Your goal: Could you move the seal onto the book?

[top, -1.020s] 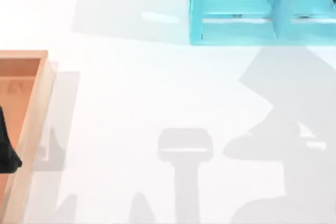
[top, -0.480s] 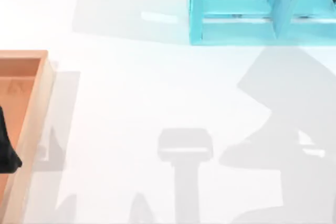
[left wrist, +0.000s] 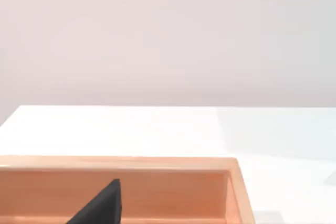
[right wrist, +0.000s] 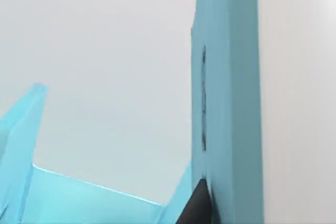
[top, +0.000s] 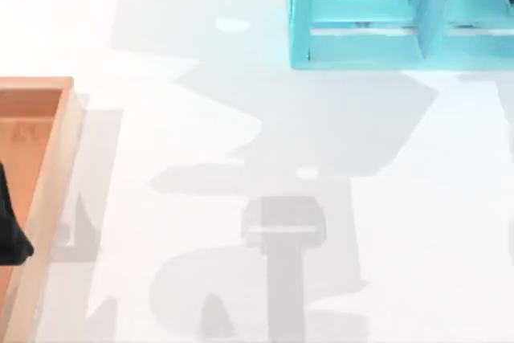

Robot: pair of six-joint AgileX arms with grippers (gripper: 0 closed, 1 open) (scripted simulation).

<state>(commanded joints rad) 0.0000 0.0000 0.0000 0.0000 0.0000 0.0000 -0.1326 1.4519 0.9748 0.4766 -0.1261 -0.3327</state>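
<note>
The seal and the book are out of view. A dark part of my left gripper [top: 10, 234] hangs over the wooden tray [top: 56, 158] at the table's left edge. The left wrist view shows the same dark part [left wrist: 102, 207] in front of the tray's inner wall [left wrist: 173, 187]. In the right wrist view, a dark part of my right gripper [right wrist: 197, 205] sits close against an upright panel of the turquoise shelf unit [right wrist: 226, 103].
The turquoise shelf unit [top: 377, 46] stands at the table's far right, its open compartments facing the table. The wooden tray runs along the left edge. A broad grey shadow [top: 305, 142] lies across the middle of the white tabletop.
The large shadow that lay on the right side of the table has swept left to the middle. The dark part over the tray has not moved.
</note>
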